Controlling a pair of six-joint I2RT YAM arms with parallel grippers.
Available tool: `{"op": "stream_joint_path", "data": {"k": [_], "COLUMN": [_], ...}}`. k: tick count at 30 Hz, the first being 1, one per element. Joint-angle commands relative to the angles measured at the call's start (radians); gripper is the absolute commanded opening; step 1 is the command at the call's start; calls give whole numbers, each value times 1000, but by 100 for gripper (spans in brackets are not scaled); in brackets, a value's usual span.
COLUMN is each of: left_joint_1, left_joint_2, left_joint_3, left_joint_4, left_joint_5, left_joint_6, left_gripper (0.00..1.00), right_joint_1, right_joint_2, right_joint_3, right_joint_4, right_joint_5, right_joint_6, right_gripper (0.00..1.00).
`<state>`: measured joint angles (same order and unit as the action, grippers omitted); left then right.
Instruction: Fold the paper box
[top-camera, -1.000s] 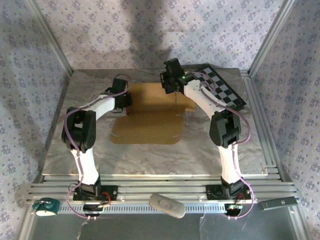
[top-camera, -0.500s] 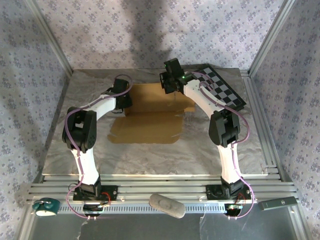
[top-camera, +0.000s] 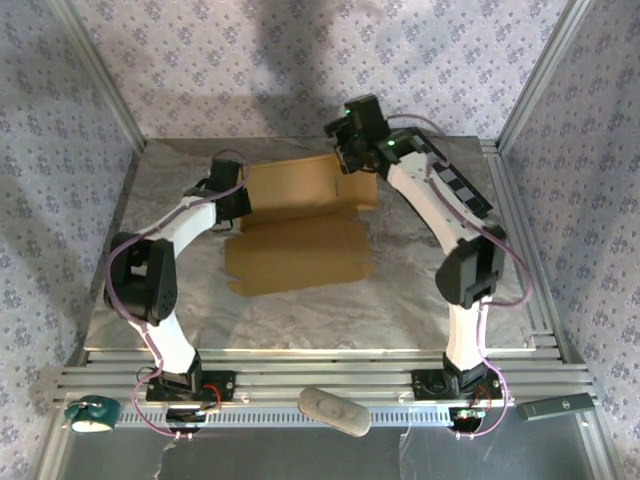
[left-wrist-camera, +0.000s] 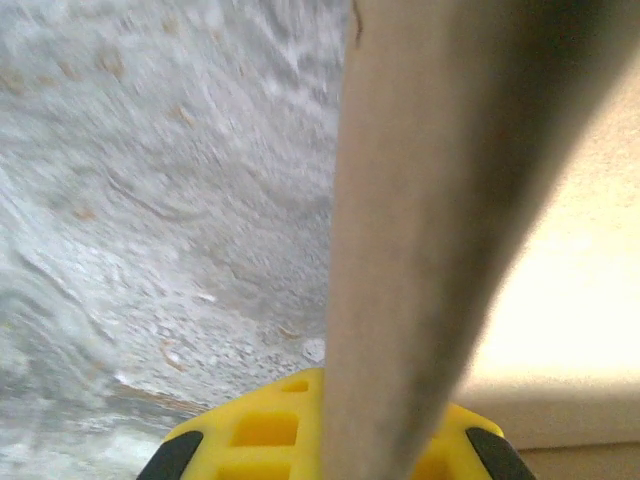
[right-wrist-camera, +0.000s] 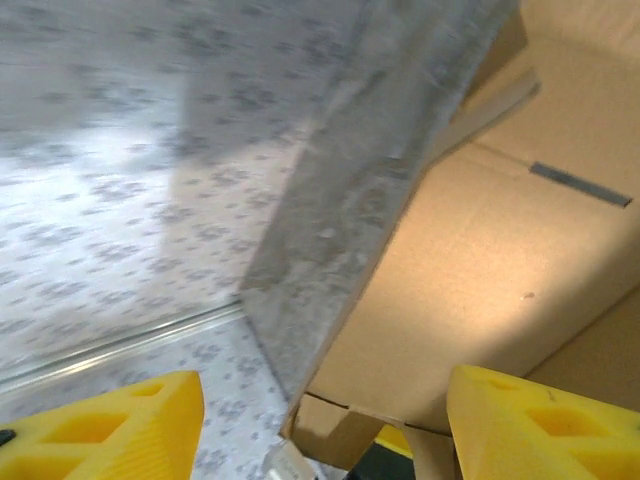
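Note:
The paper box (top-camera: 295, 255) is tan cardboard lying in the middle of the foil-covered table, its front part flat and its back panel (top-camera: 300, 185) raised. My left gripper (top-camera: 232, 200) is at the box's left edge. In the left wrist view a cardboard flap (left-wrist-camera: 420, 230) stands on edge, pinched in the shut left gripper (left-wrist-camera: 330, 440). My right gripper (top-camera: 358, 140) hovers at the back right corner of the box. In the right wrist view the right gripper (right-wrist-camera: 325, 400) is open, and the box's corner (right-wrist-camera: 470, 280) sits between its yellow fingers (right-wrist-camera: 110, 420) without touching them.
A black-and-white checkerboard panel (top-camera: 478, 205) lies at the back right, partly under the right arm. Patterned walls close the back and sides. A grey oval object (top-camera: 333, 410), a green object (top-camera: 92, 412) and a black bar (top-camera: 555, 407) lie on the near rail.
My right gripper has let go and opened, and has moved back and to the right. The box's back panel stands higher and the box has turned slightly. The left arm has shifted left.

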<state>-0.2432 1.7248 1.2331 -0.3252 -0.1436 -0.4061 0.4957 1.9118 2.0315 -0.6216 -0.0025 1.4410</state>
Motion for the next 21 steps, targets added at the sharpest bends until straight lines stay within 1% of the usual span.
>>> {"op": "stream_joint_path", "data": {"k": [1, 3, 6, 8, 10, 12, 14, 15, 18, 21], "left_joint_1": [13, 25, 50, 63, 72, 74, 77, 78, 78, 78], "left_joint_2": [-93, -125, -176, -205, -224, -235, -241, -245, -254, -259], "left_joint_3": [-12, -39, -79, -96, -103, -103, -100, -100, -101, -88], "left_joint_4": [35, 66, 120, 156, 177, 190, 195, 197, 204, 186], "left_joint_5": [23, 37, 84, 121, 160, 188, 204, 211, 204, 184], "left_joint_6": [43, 47, 48, 58, 74, 85, 88, 90, 81, 75], "left_gripper": [0, 0, 0, 0, 0, 0, 0, 0, 0, 0], "right_joint_1": [-28, -29, -13, -4, 0, 3, 12, 16, 29, 14], "right_joint_2": [-115, -154, -190, -203, -183, -150, -123, -114, -91, -104], "right_joint_3": [-75, -133, -135, -93, -3, 71, 94, 99, 127, 142], "right_joint_4": [15, 79, 72, 62, 26, -29, -10, 0, -13, -43], "right_joint_5": [26, 12, 34, 71, 100, 91, 60, 52, 64, 94], "right_joint_6": [-57, -8, 32, -19, -96, -146, -163, -162, -175, -226], "right_gripper": [61, 56, 53, 51, 49, 44, 38, 37, 36, 37]}}
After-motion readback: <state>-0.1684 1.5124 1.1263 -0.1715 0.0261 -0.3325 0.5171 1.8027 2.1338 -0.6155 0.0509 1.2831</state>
